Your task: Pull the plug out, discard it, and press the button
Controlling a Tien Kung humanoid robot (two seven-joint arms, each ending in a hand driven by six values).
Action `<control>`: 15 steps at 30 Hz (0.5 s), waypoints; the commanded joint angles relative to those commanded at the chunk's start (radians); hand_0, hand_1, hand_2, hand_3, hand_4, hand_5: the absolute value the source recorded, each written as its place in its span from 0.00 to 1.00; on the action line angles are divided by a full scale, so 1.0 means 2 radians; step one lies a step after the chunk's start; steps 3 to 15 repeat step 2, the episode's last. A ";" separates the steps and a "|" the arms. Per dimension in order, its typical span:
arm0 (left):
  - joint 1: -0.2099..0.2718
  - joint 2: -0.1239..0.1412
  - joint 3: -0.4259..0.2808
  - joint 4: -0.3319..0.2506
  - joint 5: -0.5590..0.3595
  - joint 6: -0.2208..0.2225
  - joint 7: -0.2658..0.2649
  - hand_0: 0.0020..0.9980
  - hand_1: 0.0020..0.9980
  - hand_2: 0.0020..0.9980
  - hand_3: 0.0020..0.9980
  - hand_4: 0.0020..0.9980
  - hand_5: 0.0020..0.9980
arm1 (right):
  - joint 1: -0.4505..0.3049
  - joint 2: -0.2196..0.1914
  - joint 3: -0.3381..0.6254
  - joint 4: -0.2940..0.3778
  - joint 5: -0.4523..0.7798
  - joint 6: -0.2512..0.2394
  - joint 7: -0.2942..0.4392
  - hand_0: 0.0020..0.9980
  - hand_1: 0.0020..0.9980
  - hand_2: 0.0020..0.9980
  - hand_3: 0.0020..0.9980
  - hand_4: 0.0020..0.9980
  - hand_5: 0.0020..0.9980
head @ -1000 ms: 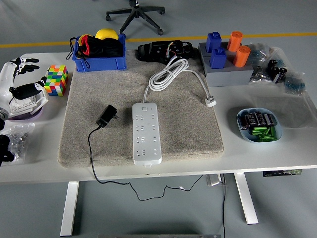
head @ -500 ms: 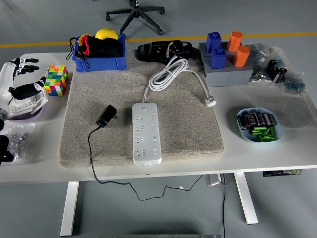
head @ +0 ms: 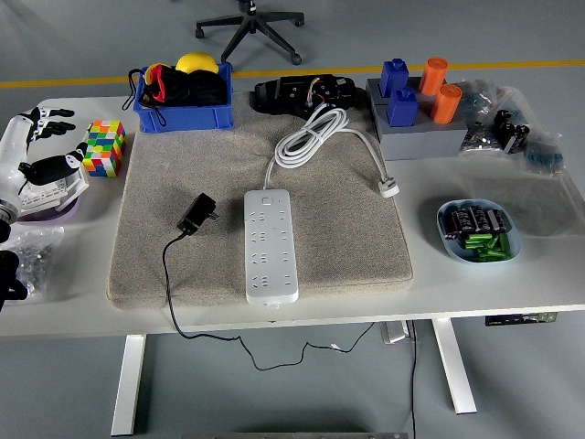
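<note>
Held above the left edge of the tabletop (head: 548, 256), my left robot hand (head: 41, 155) has its white fingers loosely spread and grips nothing; my right robot hand is nowhere in view. The black plug (head: 197, 213) is already out of the white power strip (head: 271, 245) and lies on the grey mat (head: 356, 238) just to the strip's left, its thin black cord (head: 167, 274) running toward the near edge and dropping over it. So by my reckoning the pulling and tossing are done and only the button (head: 266, 198) remains, at the far end of the strip, where I can just make out a small mark. From here the trouble is reach: my hand sits well apart from the strip, beside the coloured cube (head: 103, 148), and a sweep across could clip that cube or the blue bin (head: 181, 117) at the far left corner of the mat. A wide fingertip might land on a socket instead of the button, or push the light strip along the soft mat rather than click it. Dragging my hand low could also snag the plug or its cord and pull them toward the strip. The coiled white cable (head: 315, 137) beyond the strip lies close to the button end too.
</note>
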State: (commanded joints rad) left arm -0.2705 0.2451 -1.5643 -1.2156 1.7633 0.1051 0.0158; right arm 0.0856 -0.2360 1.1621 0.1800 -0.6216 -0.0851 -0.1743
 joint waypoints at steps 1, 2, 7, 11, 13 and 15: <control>0.000 0.000 0.000 0.000 0.000 0.000 0.000 0.74 0.67 0.64 0.71 0.70 0.01 | 0.000 0.000 0.000 0.000 0.000 0.000 0.000 0.75 0.66 0.65 0.62 0.66 0.50; 0.000 0.000 0.001 0.000 -0.001 0.000 0.000 0.74 0.67 0.64 0.71 0.70 0.01 | 0.000 0.001 0.001 0.000 0.000 0.000 0.000 0.75 0.66 0.65 0.62 0.66 0.50; 0.000 0.000 0.001 0.000 -0.001 0.000 0.000 0.74 0.67 0.64 0.71 0.70 0.01 | 0.000 0.001 0.001 0.000 0.000 0.000 0.000 0.75 0.66 0.65 0.62 0.66 0.50; 0.000 0.000 0.001 0.000 -0.001 0.000 0.000 0.74 0.67 0.64 0.71 0.70 0.01 | 0.000 0.001 0.001 0.000 0.000 0.000 0.000 0.75 0.66 0.65 0.62 0.66 0.50; 0.000 0.000 0.001 0.000 -0.001 0.000 0.000 0.74 0.67 0.64 0.71 0.70 0.01 | 0.000 0.001 0.001 0.000 0.000 0.000 0.000 0.75 0.66 0.65 0.62 0.66 0.50; 0.000 0.000 0.001 0.000 -0.001 0.000 0.000 0.74 0.67 0.64 0.71 0.70 0.01 | 0.000 0.001 0.001 0.000 0.000 0.000 0.000 0.75 0.66 0.65 0.62 0.66 0.50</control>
